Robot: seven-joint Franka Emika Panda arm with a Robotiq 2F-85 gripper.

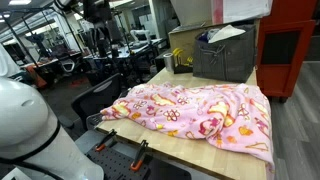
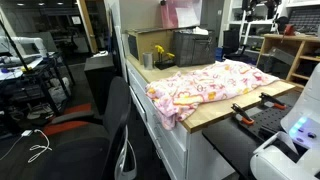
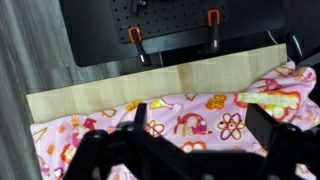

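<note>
The pink blanket [image 3: 200,120] lies spread and wrinkled over a wooden table [image 3: 120,92]. It has a print of atoms and microscopes. In both exterior views the blanket [image 1: 195,115] [image 2: 215,85] covers most of the top, and one side hangs a little over the table's edge.

The gripper [image 3: 180,138] is right over this blanket, near the border where the bare wood begins. Its two dark fingers [image 3: 100,150] stand wide apart and there is nothing between them. They do not touch the cloth.

Beyond that bare strip, two orange clamps [image 3: 135,38] sit on a black plate with holes, and beside it is grey floor.

On the far end of the table stands a grey bin [image 1: 225,55] with papers in it. Next to it in an exterior view is a red cabinet [image 1: 290,45]. A black office chair [image 2: 110,120] stands beside the table, and behind it the room is a lab with desks and equipment.

Of the arm I see only a white rounded part [image 1: 30,120] low in the foreground, and the wrist looks down at the table. Writing in the room is too small to read.
</note>
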